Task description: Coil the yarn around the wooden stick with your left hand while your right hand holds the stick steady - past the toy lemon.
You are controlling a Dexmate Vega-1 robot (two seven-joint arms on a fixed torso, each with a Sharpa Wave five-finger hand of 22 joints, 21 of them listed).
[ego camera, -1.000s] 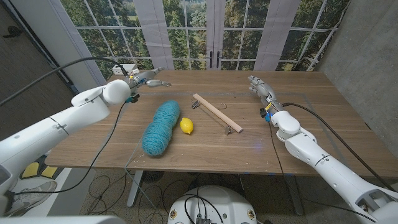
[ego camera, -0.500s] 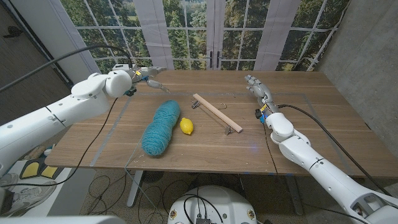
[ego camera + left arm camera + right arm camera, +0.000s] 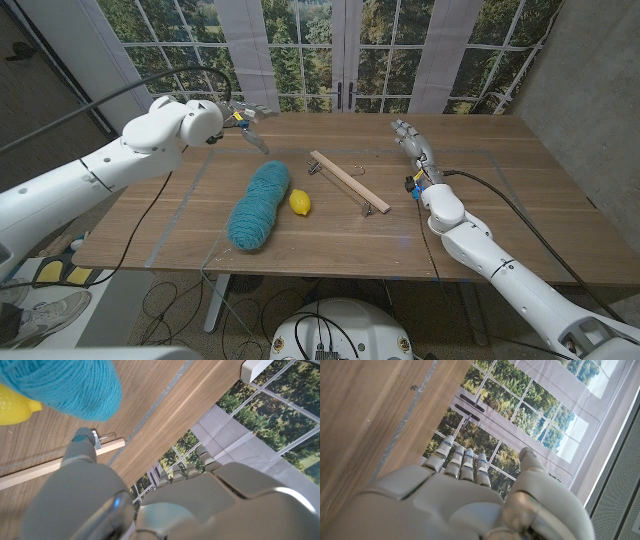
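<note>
One yarn skein [image 3: 258, 205], one lemon [image 3: 300, 202] between it and one stick [image 3: 348, 181], left hand [image 3: 247, 113] and right hand [image 3: 411, 139] empty, fingers apart, over the table [image 3: 480, 215].

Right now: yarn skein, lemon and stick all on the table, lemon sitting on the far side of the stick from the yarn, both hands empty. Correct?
Not quite. In the head view the toy lemon lies between the teal yarn skein and the wooden stick, close beside the skein, not beyond the stick. The rest holds: all three are on the table, and the left hand and right hand hold nothing.
</note>
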